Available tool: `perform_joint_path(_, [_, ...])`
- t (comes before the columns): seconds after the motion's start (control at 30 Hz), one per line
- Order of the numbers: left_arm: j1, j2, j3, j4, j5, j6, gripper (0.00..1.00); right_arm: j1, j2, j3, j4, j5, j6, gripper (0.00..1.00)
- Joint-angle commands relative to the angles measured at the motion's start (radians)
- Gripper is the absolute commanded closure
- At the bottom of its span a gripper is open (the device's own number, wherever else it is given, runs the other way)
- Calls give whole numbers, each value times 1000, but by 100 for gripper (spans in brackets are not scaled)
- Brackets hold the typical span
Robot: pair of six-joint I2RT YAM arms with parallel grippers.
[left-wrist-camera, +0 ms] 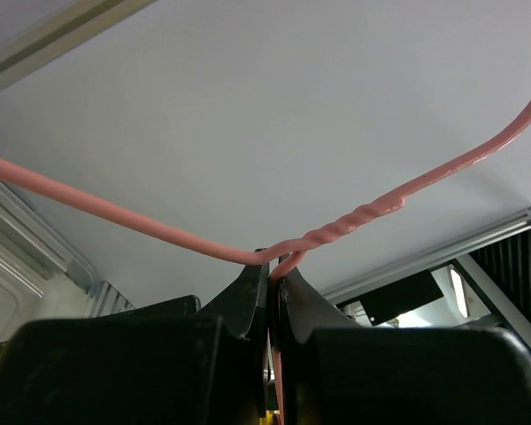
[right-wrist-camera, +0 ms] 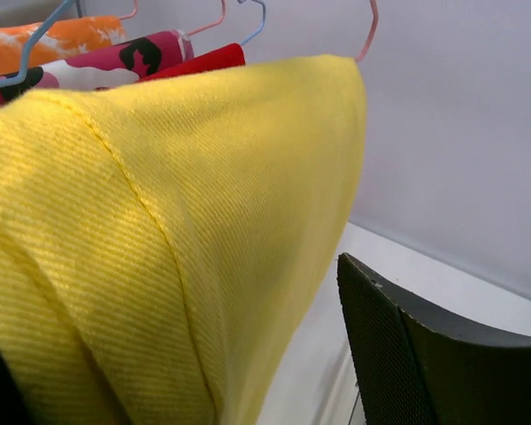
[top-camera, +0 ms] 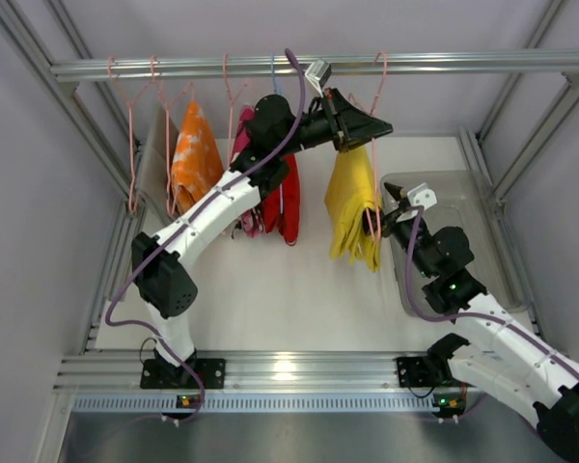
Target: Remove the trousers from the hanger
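**Trousers point(top-camera: 352, 203) hang on the hanger point(top-camera: 380, 72) at the rail point(top-camera: 174, 68)**

The left gripper point(left-wrist-camera: 270, 276) is clamped tight on the pink wire beside its twisted neck. The right gripper point(top-camera: 384, 217) stands open at the yellow cloth's side, one of its fingers point(right-wrist-camera: 425, 354) clear of the fabric

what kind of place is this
Probably a robot test booth, not a wardrobe: a metal rail holding clothes on wire hangers, plain white walls, and two robot arms bolted at the table's edge.
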Motion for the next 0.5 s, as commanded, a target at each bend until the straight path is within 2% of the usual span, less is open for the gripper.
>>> perform_joint_path(0.0, [-27, -92, 17, 160, -10, -11, 100, -10, 16, 67, 123, 29, 14, 30])
perform_joint_path(0.1, [-41, -97, 16, 164, -4, -2, 100, -13, 15, 79, 131, 49, 12, 48])
perform_joint_path(0.13, [-41, -102, 10, 166, -2, -1, 100, -15, 3, 90, 123, 53, 14, 60])
perform_joint_path(0.2, [-41, -111, -1, 167, 5, 13, 100, -15, -14, 110, 97, 70, 27, 74])
perform_joint_path(0.23, [-41, -126, -22, 167, 13, 16, 100, -15, -42, 130, 64, 75, 32, 89])
perform_joint_path(0.3, [-42, -143, -53, 172, 24, 36, 100, -15, -69, 150, 27, 93, 46, 100])
perform_joint_path(0.47, [-42, -213, -214, 169, 55, 88, 100, -15, -174, 216, -115, 85, 58, 100])
